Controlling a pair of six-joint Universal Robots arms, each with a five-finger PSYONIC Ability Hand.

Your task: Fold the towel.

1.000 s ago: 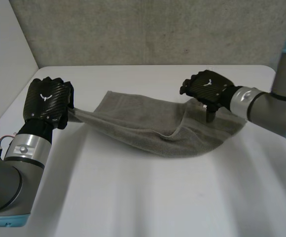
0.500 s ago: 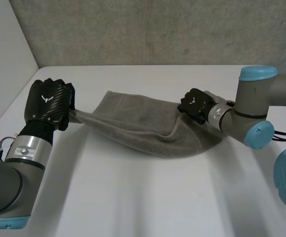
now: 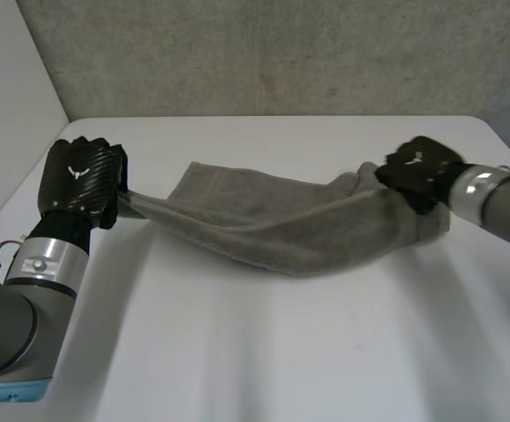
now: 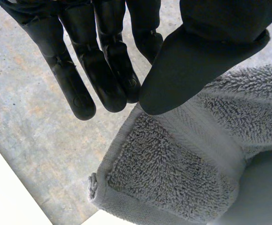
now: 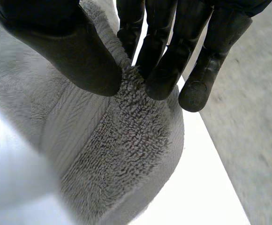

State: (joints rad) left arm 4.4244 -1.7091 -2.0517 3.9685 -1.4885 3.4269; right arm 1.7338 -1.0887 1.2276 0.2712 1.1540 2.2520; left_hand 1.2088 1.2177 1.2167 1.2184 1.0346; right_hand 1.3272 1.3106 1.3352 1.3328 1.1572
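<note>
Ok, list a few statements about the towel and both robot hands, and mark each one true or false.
1. The left robot hand pinches one end of the towel. True.
2. The right robot hand hovers open, touching nothing. False: its thumb and fingers pinch the towel's other end.
3. The towel lies folded in a neat square. False: it is drawn out long between the two robot hands.
4. The table under the towel is white. True.
</note>
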